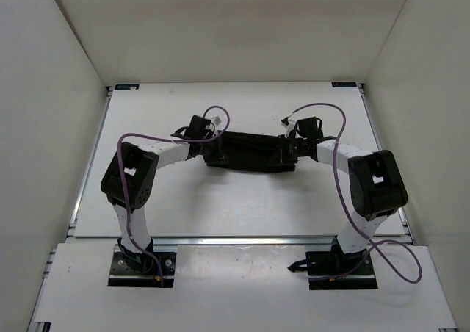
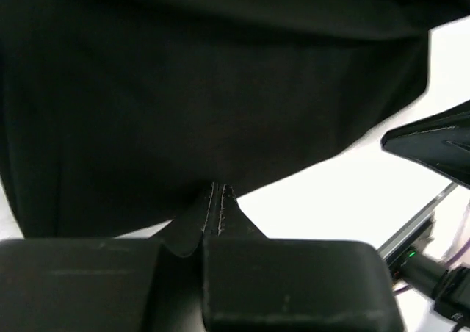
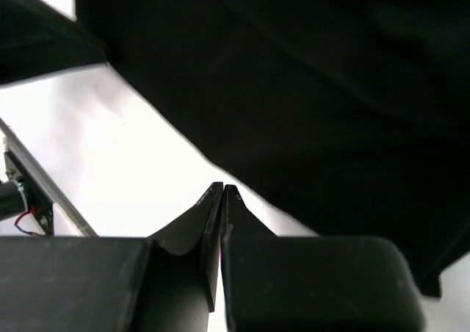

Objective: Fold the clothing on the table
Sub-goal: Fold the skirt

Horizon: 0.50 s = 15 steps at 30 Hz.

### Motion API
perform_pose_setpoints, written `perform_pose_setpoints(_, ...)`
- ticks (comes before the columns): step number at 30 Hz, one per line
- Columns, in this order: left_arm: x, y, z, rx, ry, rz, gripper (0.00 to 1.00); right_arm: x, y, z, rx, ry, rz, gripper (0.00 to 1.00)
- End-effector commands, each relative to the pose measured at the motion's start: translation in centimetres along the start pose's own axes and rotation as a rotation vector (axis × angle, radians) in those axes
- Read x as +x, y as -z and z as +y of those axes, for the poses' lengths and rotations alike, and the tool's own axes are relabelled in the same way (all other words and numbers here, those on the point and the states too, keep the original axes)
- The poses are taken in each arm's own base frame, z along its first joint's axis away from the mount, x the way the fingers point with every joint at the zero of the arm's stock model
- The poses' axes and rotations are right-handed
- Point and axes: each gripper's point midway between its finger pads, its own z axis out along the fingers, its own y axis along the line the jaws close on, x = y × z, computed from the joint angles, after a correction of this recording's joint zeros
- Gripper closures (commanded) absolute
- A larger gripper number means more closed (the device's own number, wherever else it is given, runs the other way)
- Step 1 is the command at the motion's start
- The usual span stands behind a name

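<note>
- Left claw [image 2: 218, 198]: its fingers are pressed flat together at the low centre of the left wrist frame. The tips sit right at the hem of the clothing [image 2: 183, 89]. We cannot tell whether a sliver of fabric is caught between them.
- Right claw [image 3: 222, 198]: this one is pressed together too, low centre of its own frame. The tips are over the bare white table [image 3: 110, 170], just beside the cloth's slanting edge. We see nothing between the fingers.
- Moving out from the tips, black fabric fills the upper part of both wrist frames. It is matte and unmarked, with soft creases running across it.
- From above, the clothing lies as a dark, bunched band across the middle of the frame. One claw is at its left end, the other at its right end, with white table showing all round.
- Handling, as we judge it: this is light, floppy cloth. It will sag and bunch the moment it is lifted, and it holds no shape of its own. It is not fragile, so a firm pinch does no harm.
- Where to take hold: we'd go for the two ends of the near edge, one claw each. Bite well past the hem so a thin layer doesn't slide out.
- One caution: with black fingers on black cloth, a missed pinch is hard to spot.
</note>
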Motion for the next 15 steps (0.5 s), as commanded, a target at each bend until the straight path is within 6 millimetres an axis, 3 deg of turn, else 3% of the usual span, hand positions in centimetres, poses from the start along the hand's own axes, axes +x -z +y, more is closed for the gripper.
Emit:
perform_pose_setpoints(1,-2.1,0.2,-0.1,0.085,0.123,-0.115,1.00,-3.8,-1.2,-0.9,0.014,0.058,-0.089,1.00)
perform_pose_setpoints(9,-2.4,-1.3,1.6,0.137,0.251,-0.105,1.00,-8.9,-2.8,-2.7,0.024,0.017,-0.148,1.00)
perform_pose_setpoints(15,-1.8,-2.4,2.6,0.094,0.259,-0.078,1.00,-9.0,-5.2,-5.5,0.101,0.022,-0.086,1.00)
